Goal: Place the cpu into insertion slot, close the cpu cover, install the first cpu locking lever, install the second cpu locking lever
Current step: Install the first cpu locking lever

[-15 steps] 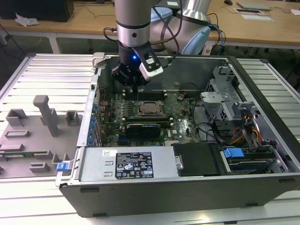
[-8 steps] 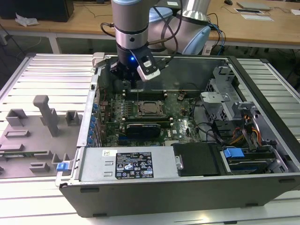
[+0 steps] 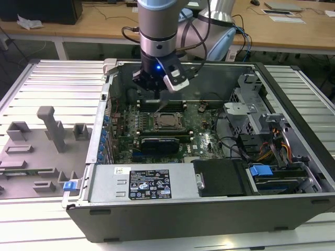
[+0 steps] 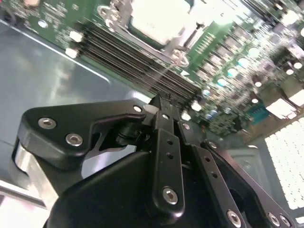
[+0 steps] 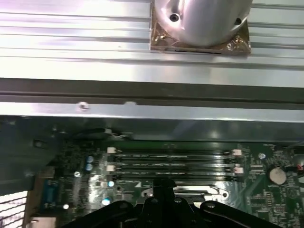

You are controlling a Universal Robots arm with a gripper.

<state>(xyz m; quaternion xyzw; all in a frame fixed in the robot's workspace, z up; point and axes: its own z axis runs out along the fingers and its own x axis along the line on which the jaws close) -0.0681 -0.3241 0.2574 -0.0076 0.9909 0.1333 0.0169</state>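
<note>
At the exterior view's left, a grey fixture plate (image 3: 36, 151) with upright holders is lying on the slatted metal bench (image 3: 57, 78), just beside the open computer case (image 3: 209, 214). A blue latch (image 3: 70, 185) is sticking out at the case's near corner on that side.

Further right, the arm (image 3: 157, 26) is reaching down into the case. Its end effector (image 3: 158, 99) is hanging low over the green motherboard (image 3: 125, 130), above the memory slots (image 3: 170, 103) and just behind the socket. In both wrist views the end effector (image 4: 159, 100) (image 5: 164, 183) is showing its fingers pressed together. In the second wrist view a thin locking lever (image 4: 166, 71) is running from the socket's corner toward the fingertips. It is not pinched between them.

The cpu (image 3: 167, 121) is sitting in the insertion slot (image 3: 155, 122) near the middle of the board, its pale top (image 4: 159, 21) facing up. The cpu cover (image 4: 164, 47) appears to be lying flat around it as a metal frame. Nearer the camera, a black expansion card (image 3: 165, 142) is lying across the board, and a labelled power supply (image 3: 149, 183) is sitting along the near wall.

Toward the exterior view's right, a metal drive cage (image 3: 251, 112) is standing inside the case. Coloured cables (image 3: 277, 146) and a blue clip (image 3: 260, 171) are lying just in front of it.
</note>
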